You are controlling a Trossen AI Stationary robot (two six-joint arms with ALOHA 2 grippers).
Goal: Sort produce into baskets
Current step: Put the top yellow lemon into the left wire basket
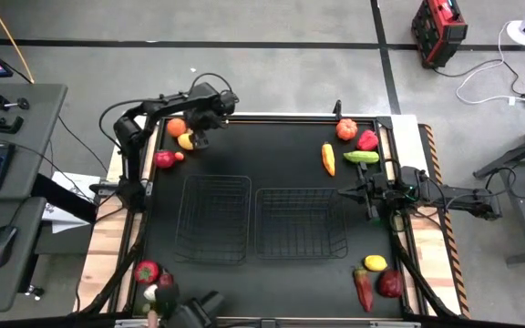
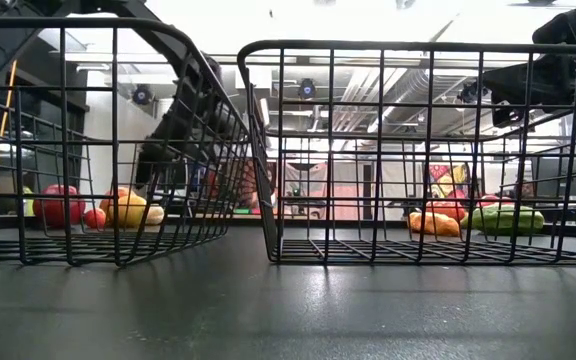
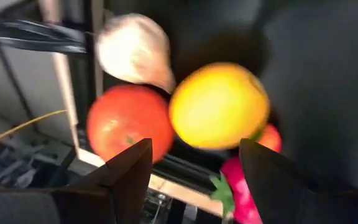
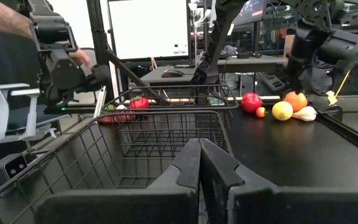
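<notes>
Overhead, table-level, two wrist views (baskets shared)

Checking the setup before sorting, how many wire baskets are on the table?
2. The left basket and the right basket sit side by side mid-table, both with no produce inside.

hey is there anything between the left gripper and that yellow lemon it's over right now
Nothing visible. The left gripper hangs open just above the lemon, with clear space between its fingers and the fruit. An orange and a garlic bulb crowd the lemon's sides, so the fingers may bump them coming down.
</notes>
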